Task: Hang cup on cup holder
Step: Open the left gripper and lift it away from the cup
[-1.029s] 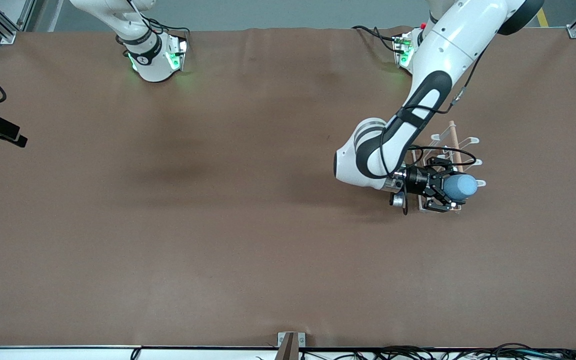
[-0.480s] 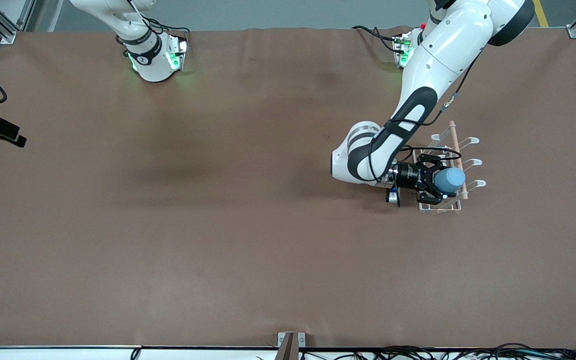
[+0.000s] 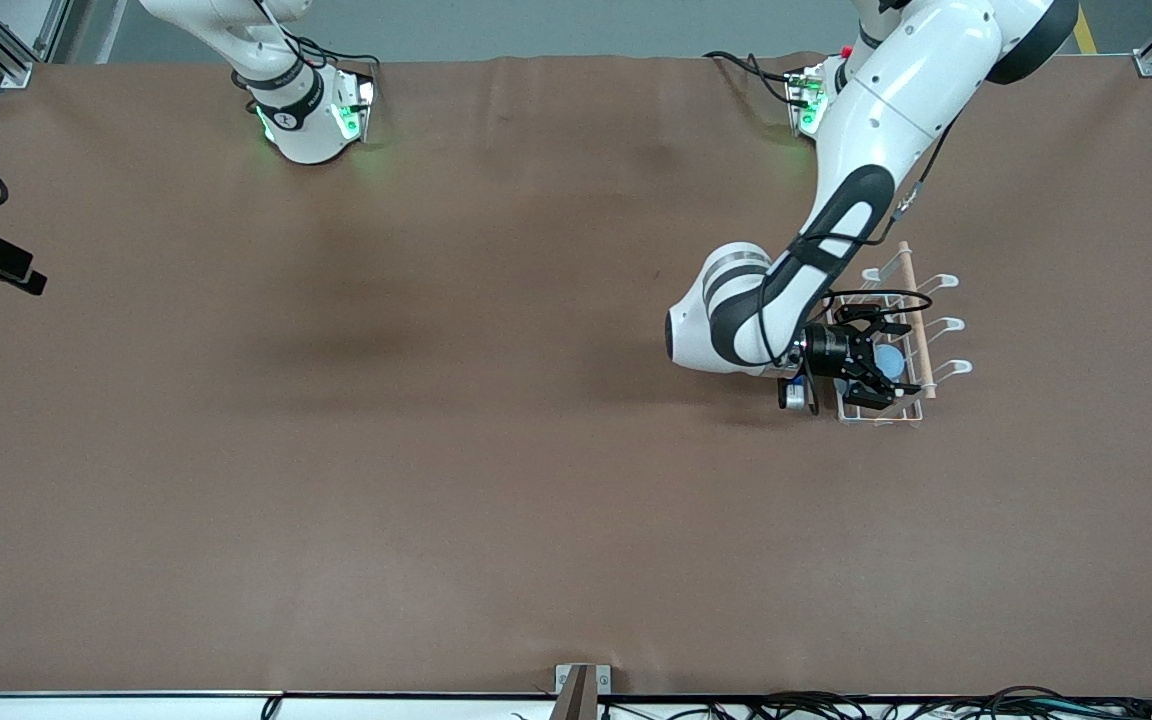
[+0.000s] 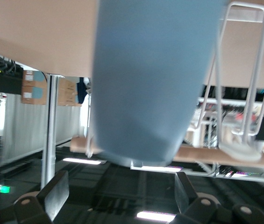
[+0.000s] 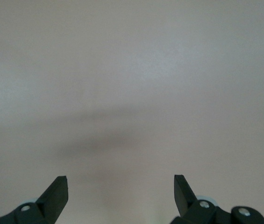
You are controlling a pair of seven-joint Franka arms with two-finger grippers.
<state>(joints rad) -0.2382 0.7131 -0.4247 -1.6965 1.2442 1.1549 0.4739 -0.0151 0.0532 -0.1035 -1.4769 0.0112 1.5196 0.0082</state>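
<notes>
Two arms stand at the brown desk [image 3: 336,450], and the right tool [image 5: 120,196] waits open over bare desk. On the cup holder [image 3: 898,340], the blue cup [image 3: 889,360] hangs upside down on a prong by the wooden rod [image 3: 914,318]. The left tool [image 3: 874,370] sits open around it, fingers [image 4: 56,193] off its sides, with wire prongs close by.

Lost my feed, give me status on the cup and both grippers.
Left gripper open at the cup holder. Cup upside down on the rack, released. Right gripper open, waiting over bare table. Nothing in the way.
</notes>
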